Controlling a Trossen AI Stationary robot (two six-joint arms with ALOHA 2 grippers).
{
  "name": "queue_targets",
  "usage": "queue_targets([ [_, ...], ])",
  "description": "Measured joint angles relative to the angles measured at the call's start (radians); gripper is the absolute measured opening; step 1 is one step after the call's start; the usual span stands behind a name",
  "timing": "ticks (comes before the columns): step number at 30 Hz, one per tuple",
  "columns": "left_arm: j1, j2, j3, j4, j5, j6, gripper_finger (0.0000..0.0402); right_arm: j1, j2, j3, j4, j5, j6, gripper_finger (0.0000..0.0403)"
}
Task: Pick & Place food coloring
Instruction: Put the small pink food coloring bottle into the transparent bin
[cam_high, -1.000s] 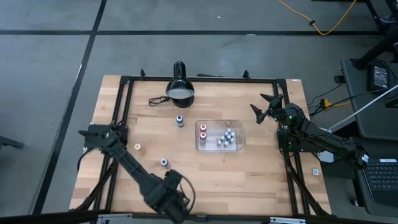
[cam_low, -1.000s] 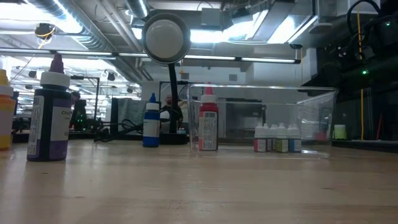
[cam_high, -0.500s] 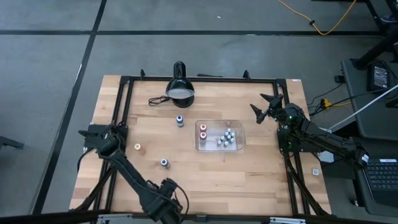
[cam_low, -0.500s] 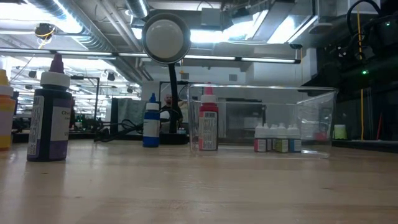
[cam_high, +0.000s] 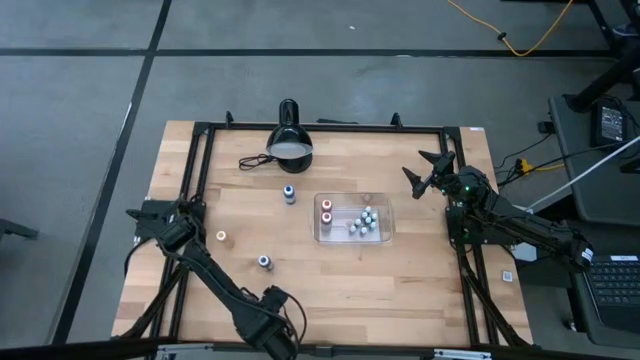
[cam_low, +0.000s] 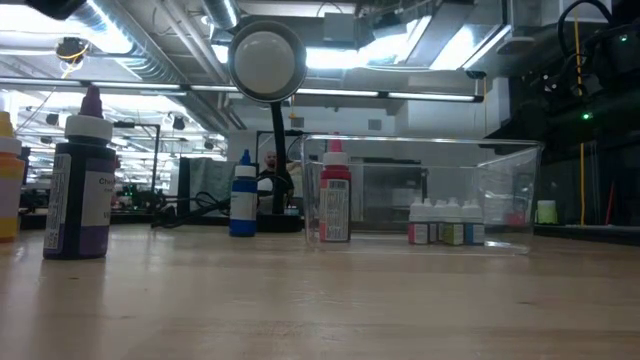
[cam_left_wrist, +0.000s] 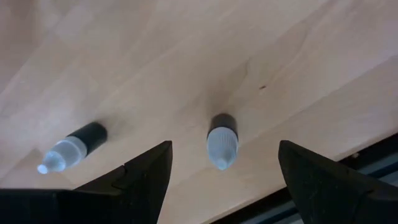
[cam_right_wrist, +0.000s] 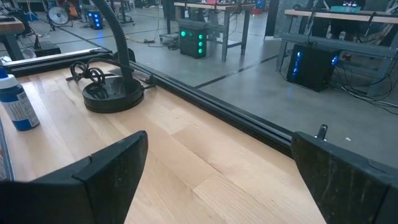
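High view is showing the wooden table (cam_high: 420, 270) with a clear plastic tray (cam_high: 385, 236) lying near its middle. Inside the tray, two red-topped food coloring bottles (cam_high: 326, 210) are standing at its left end, and a cluster of small pale bottles (cam_high: 362, 222) is sitting toward its right end. Three more bottles are standing loose on the wood: a blue-topped one (cam_high: 289, 193) just left of the tray and in front of the black desk lamp (cam_high: 290, 140), an orange-topped one (cam_high: 221, 237) further left, and a dark-topped one (cam_high: 264, 262) toward the near edge.

The left gripper (cam_left_wrist: 224, 180) is hanging over the near left part of the table, its fingers (cam_left_wrist: 146, 171) standing apart and gripping nothing; the left wrist view is looking down on two other loose bottles, one sitting between the fingers. The right gripper (cam_high: 428, 171) is waiting above the right edge of the table, well apart from the tray, with its fingers spread wide and carrying nothing.
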Motion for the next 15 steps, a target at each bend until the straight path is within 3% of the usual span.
queue_targets([
  [5, 0.000, 0.002, -0.001, 0.001, -0.001, 0.002, 0.0275, 0.000, 0.000, 0.000, 0.000, 0.000, 0.000, 0.0394],
  [15, 0.002, 0.002, -0.001, -0.006, -0.008, 0.028, 0.0184, 0.000, 0.000, 0.000, 0.000, 0.000, 0.000, 0.0394],
])
